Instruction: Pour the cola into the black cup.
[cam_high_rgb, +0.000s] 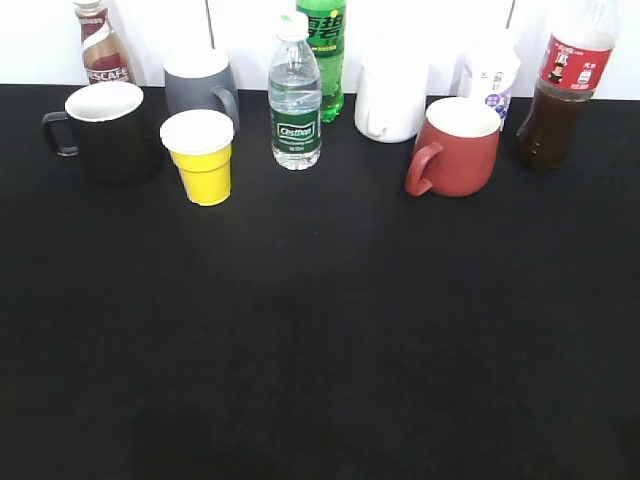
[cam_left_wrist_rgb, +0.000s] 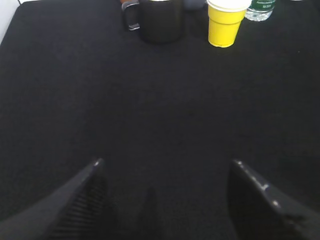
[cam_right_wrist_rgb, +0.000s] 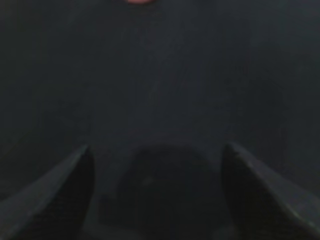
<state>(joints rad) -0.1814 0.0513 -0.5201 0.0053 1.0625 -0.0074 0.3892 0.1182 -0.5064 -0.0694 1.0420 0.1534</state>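
The cola (cam_high_rgb: 560, 95), a clear bottle of dark brown liquid with a red label, stands upright at the far right back of the black table. The black cup (cam_high_rgb: 108, 130), white inside with its handle to the left, stands at the far left back; it also shows at the top of the left wrist view (cam_left_wrist_rgb: 160, 22). My left gripper (cam_left_wrist_rgb: 165, 170) is open and empty above bare table, well short of the cup. My right gripper (cam_right_wrist_rgb: 157, 152) is open and empty above dark table. Neither arm shows in the exterior view.
Along the back stand a Nescafe bottle (cam_high_rgb: 100, 45), a grey mug (cam_high_rgb: 200, 85), a yellow paper cup (cam_high_rgb: 203, 158), a water bottle (cam_high_rgb: 295, 95), a green soda bottle (cam_high_rgb: 325, 50), a white mug (cam_high_rgb: 390, 100), a red mug (cam_high_rgb: 455, 145) and a small white bottle (cam_high_rgb: 490, 75).
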